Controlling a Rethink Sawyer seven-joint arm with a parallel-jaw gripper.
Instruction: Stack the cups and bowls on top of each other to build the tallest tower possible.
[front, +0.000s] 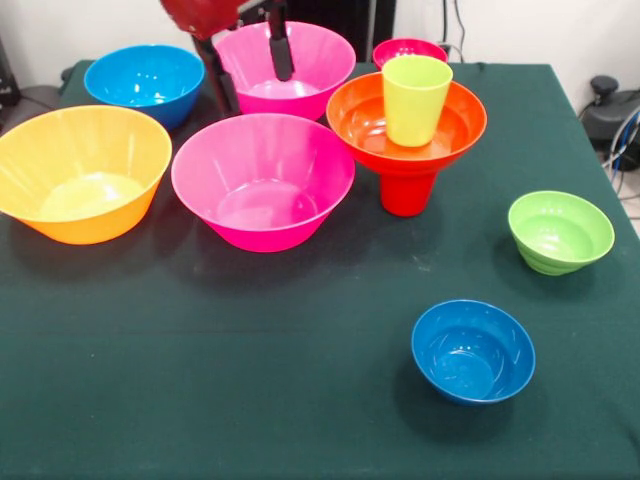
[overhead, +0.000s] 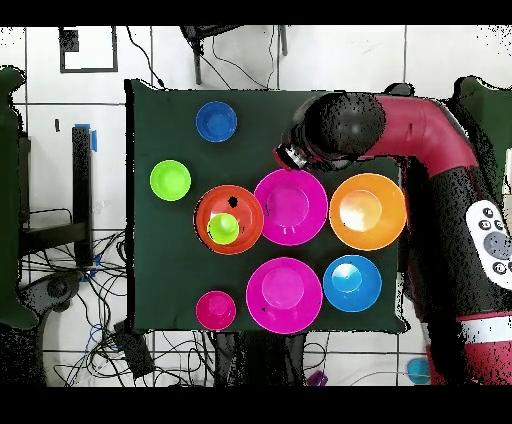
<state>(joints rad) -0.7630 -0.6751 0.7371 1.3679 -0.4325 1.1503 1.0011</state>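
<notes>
The tower (front: 408, 140) stands on the green counter (front: 250, 380): a red cup (front: 407, 192) at the bottom, a wide red-orange bowl (front: 355, 125) on it, and a lime green cup (front: 415, 98) inside. The robot's hand (front: 252, 68) hangs high by the front edge of the near pink bowl with its fingers (front: 281, 55) apart, holding nothing.

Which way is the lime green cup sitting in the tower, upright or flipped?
Upright: the lime green cup shows its open mouth on top and stands inside the red-orange bowl, which rests on the red cup.
</notes>
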